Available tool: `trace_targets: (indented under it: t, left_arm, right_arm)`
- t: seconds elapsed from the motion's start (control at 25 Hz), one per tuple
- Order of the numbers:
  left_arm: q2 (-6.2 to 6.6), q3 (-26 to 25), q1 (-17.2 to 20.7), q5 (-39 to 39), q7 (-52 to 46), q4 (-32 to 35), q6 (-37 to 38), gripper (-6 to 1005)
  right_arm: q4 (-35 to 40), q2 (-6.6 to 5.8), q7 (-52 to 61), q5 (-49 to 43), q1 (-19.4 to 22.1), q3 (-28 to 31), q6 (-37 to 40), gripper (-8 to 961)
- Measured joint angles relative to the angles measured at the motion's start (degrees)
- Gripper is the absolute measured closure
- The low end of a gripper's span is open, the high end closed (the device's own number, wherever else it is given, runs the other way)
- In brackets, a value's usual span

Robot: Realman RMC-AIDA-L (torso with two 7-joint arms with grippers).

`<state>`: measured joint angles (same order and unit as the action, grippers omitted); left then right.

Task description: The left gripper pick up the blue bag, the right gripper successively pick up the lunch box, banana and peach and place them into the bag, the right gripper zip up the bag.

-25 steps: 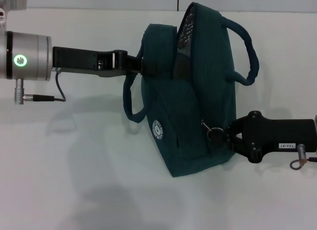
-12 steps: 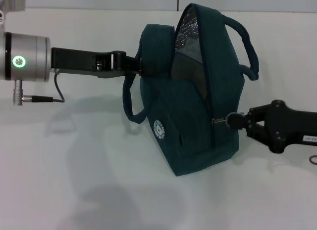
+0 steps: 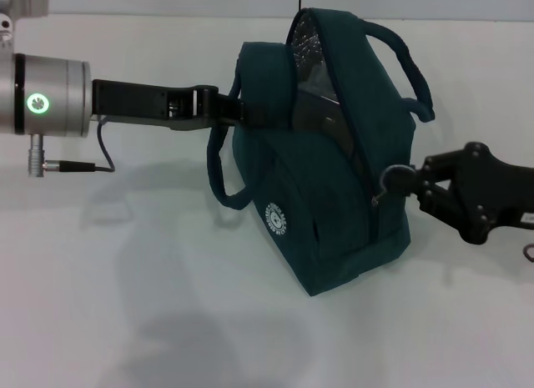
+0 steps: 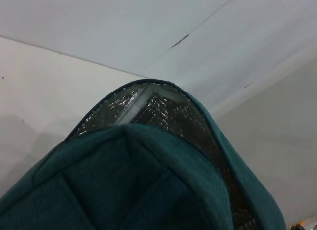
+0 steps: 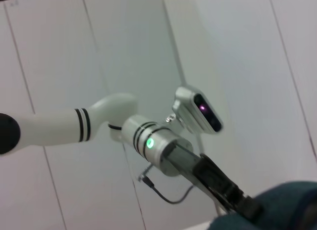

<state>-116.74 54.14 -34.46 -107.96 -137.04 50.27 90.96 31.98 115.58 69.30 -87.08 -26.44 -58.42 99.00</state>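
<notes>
Only white round logo, blue bag; unreadable.

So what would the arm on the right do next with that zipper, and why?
Probably keep drawing the ring pull up along the zipper track. The right gripper is shut on the pull low on the side of the blue bag, and the silver lining shows through a gap at the top, so the bag is not yet closed. The left gripper holds the bag's other side.
</notes>
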Motion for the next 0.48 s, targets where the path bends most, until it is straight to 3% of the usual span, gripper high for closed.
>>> trace_targets:
  t: [0.48]
  left_arm:
    - [-0.61,-0.57,0.45,5.05,8.26,-0.01,0.01,900]
  right_arm:
    - [-0.77,0.26,0.08,0.21,-3.28,-3.34,0.20,936]
